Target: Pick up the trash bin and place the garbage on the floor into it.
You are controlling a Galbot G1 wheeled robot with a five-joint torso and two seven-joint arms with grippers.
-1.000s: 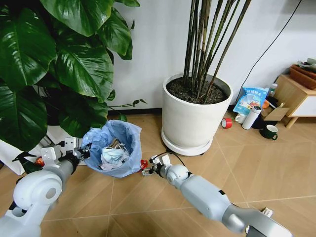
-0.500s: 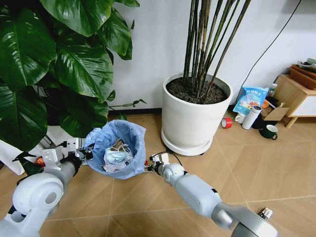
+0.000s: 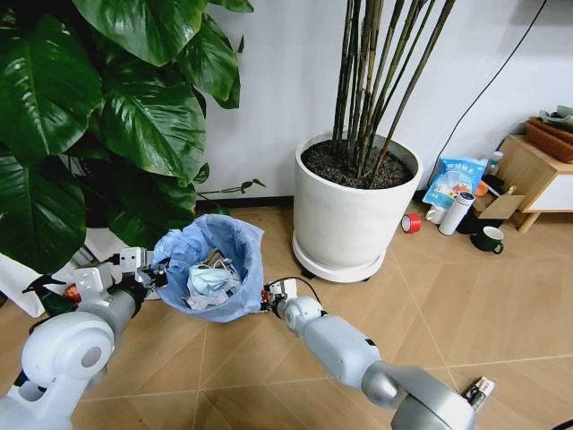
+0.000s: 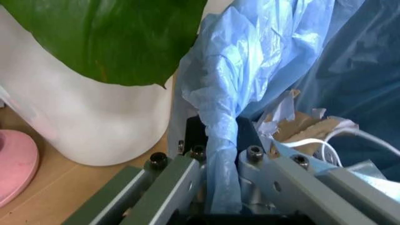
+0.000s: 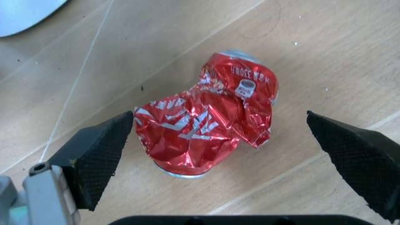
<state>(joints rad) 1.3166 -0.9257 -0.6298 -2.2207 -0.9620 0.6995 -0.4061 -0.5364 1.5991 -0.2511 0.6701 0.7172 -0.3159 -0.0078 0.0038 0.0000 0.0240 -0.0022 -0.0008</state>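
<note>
**Crushed can next, bin part-filled**

While the left gripper (image 4: 218, 197) clamps the trash bin (image 3: 210, 269) by its bag rim, the right gripper (image 5: 218, 154) hangs spread over a crushed red can (image 5: 206, 124), which lies between its pads on the floor (image 5: 156, 42). Bin holds paper; can not yet gripped.

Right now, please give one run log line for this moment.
left end effector: shut on trash bin rim | right end effector: open over crushed red can | can on floor

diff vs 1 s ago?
The right hand slid left along the floor toward the trash bin; now open, straddling the crushed red can, not gripping. The left hand stays clamped on the bin's rim. The bin also moved slightly right.
</note>
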